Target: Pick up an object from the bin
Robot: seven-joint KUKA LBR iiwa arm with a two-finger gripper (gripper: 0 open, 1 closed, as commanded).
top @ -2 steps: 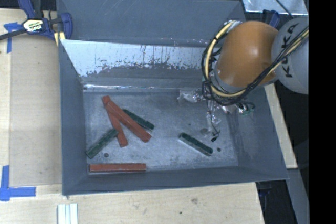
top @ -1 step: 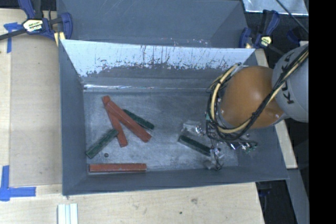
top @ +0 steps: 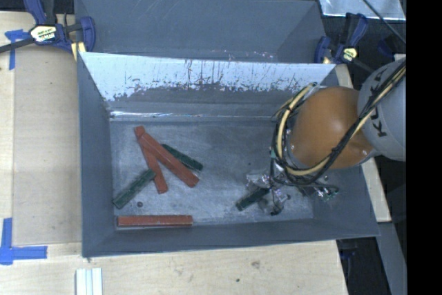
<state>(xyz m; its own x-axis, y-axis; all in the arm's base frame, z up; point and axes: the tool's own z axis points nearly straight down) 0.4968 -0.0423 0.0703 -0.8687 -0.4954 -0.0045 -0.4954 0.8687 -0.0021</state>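
Note:
My gripper [top: 271, 194] is down near the bin floor in the right part of the bin, below the orange cover. A short dark green stick [top: 248, 201] lies on the floor just left of it, slanted. Its right end reaches up to the gripper. The orange cover and the cables hide most of the gripper body.
On the left of the bin floor lie several red-brown sticks [top: 168, 161], crossed with two dark green sticks [top: 184, 158] [top: 133, 188]. One long red-brown stick [top: 155, 221] lies along the front wall. The arm fills the bin's right side.

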